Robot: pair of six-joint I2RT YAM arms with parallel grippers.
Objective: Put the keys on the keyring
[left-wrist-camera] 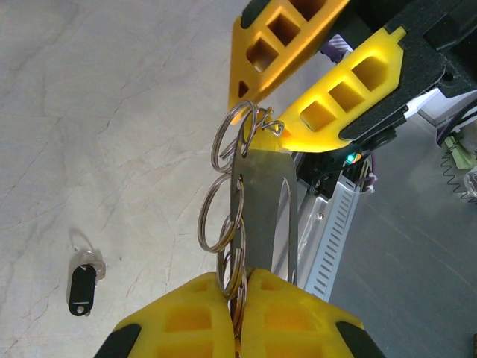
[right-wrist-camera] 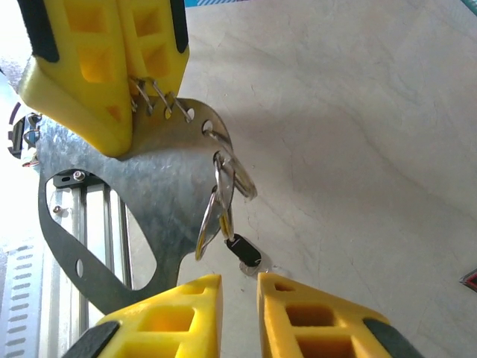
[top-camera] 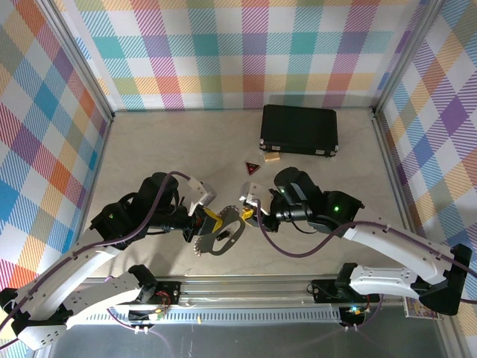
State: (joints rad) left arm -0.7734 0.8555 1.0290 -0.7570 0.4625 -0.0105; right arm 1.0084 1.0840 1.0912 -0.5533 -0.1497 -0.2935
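The keyring (top-camera: 221,242) is a flat silver oblong plate with a long slot and several split rings (left-wrist-camera: 216,216) along one edge. My left gripper (left-wrist-camera: 244,274) is shut on the ringed edge of the plate and holds it above the table. My right gripper (right-wrist-camera: 240,280) faces it from the other side, its yellow fingers (right-wrist-camera: 171,313) a narrow gap apart with nothing between them, their tips just short of the end rings (right-wrist-camera: 223,186). One small key with a black head (left-wrist-camera: 82,287) lies on the table beyond the plate; the right wrist view shows the key (right-wrist-camera: 244,250) past the rings.
A large black case (top-camera: 299,130) lies at the back of the table. In front of it sit a small tan block (top-camera: 270,157) and a red-and-black triangular tag (top-camera: 253,167). The aluminium rail (left-wrist-camera: 332,224) at the table's near edge runs right below the plate.
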